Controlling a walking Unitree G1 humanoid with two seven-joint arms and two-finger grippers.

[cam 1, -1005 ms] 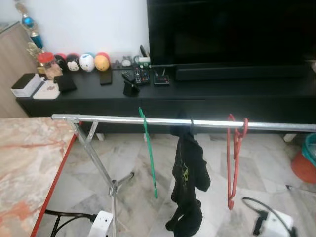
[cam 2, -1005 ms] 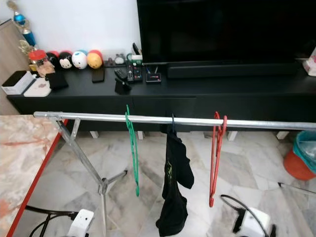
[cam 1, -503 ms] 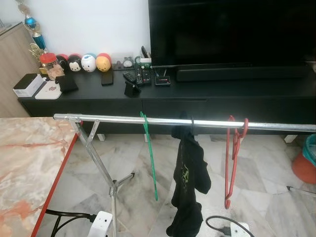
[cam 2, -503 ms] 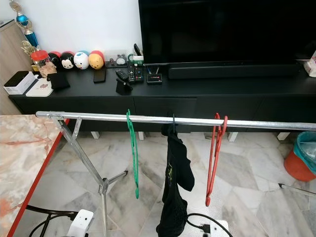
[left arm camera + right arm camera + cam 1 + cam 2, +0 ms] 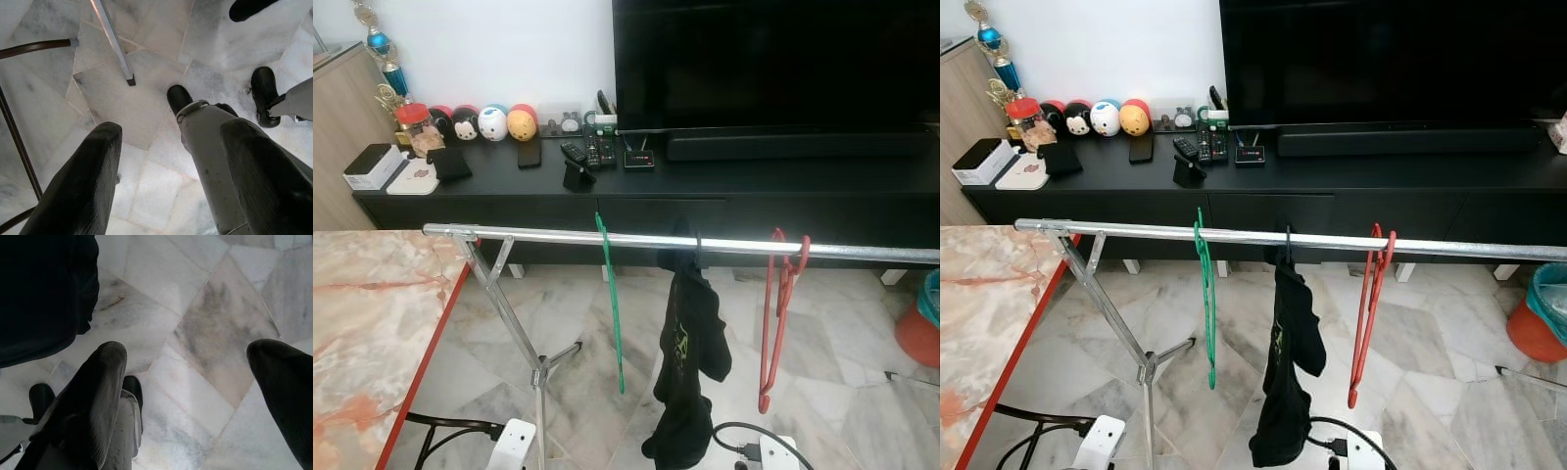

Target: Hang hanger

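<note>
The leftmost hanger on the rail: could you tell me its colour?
Green; the hanger shows best in the right eye view.

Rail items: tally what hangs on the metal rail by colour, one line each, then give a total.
Green hanger: 1
Red hanger: 1
Black garment on its own hook: 1
Total on the rail: 3
</note>
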